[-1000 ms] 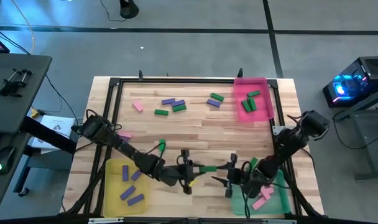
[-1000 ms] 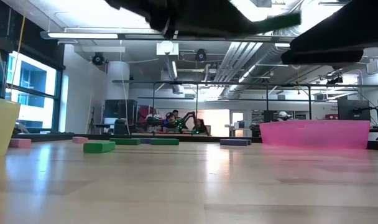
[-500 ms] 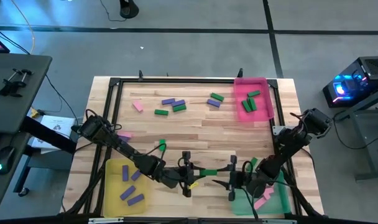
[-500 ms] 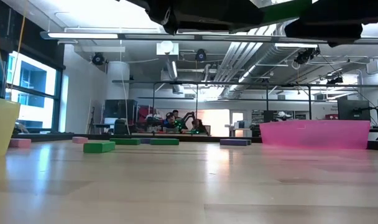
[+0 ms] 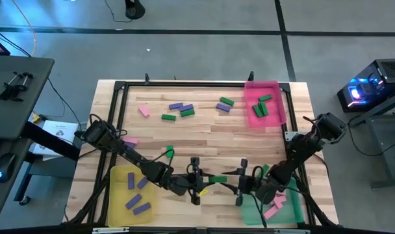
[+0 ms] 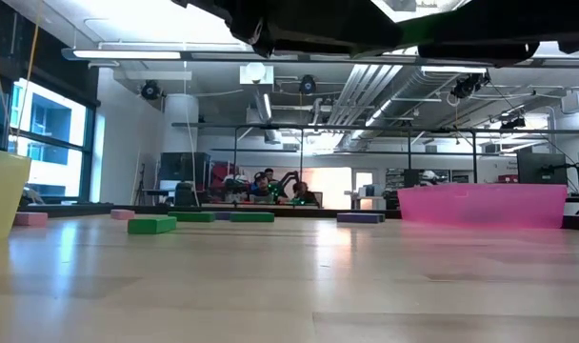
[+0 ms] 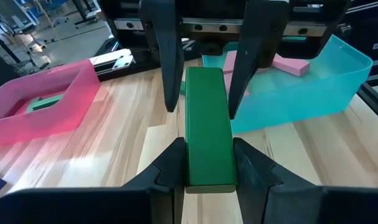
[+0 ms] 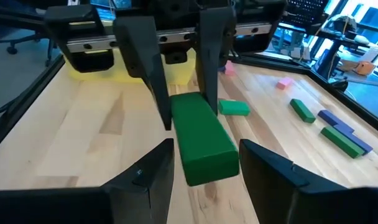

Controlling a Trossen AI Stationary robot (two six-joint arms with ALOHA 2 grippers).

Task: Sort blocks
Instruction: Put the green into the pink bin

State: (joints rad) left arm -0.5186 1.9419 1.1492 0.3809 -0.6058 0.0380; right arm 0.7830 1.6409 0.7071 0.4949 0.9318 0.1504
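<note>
A green block (image 5: 217, 179) hangs above the table's near middle, between my two grippers. My left gripper (image 5: 207, 179) comes from the left and is shut on the block's left end. My right gripper (image 5: 229, 182) faces it from the right and is open. Its fingers (image 7: 167, 62) stand on either side of the block's free end (image 8: 204, 158). More blocks in green, purple and pink (image 5: 184, 109) lie flat on the far part of the table. My left gripper pinches the green block by its two long sides (image 7: 194, 165) between its two fingers, at the block's left end. The fingers come level from the table's left and lie along the block. The block is lifted clear, broad face up, and sticks out beyond the fingertips. My right gripper's fingers stand close beside the block's free end; I cannot tell whether they touch it.
A yellow tray (image 5: 116, 195) with purple blocks stands at the near left. A green tray (image 5: 296, 209) with pink blocks stands at the near right, under my right arm. A pink tray (image 5: 275, 88) with green blocks stands at the far right. A pink block (image 5: 129, 140) and a green block (image 5: 169, 151) lie beside my left arm.
My right gripper has risen a little and tipped up slightly, staying around the green block's free end. In the low view the block shows slightly higher than a second ago. My left gripper keeps its hold.
</note>
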